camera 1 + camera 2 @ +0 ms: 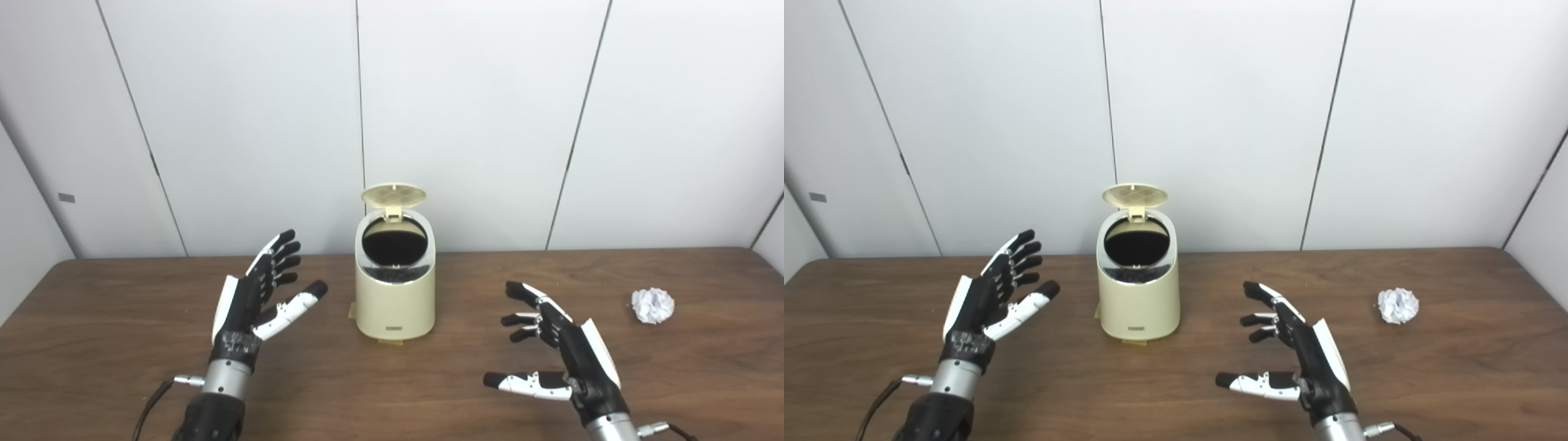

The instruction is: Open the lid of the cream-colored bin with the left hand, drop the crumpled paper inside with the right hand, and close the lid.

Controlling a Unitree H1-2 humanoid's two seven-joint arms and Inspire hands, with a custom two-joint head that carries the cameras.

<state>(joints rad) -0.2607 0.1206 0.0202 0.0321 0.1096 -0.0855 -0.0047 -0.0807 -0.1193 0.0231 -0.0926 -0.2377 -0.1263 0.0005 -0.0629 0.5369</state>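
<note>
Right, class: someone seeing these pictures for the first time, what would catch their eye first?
The cream bin at the table's middle, its lid standing open over a dark inside. An open robot hand waits on each side, left and right. A crumpled paper ball lies alone far right.

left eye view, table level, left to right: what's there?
left robot hand → cream-colored bin, lid up → right robot hand → crumpled paper
</note>
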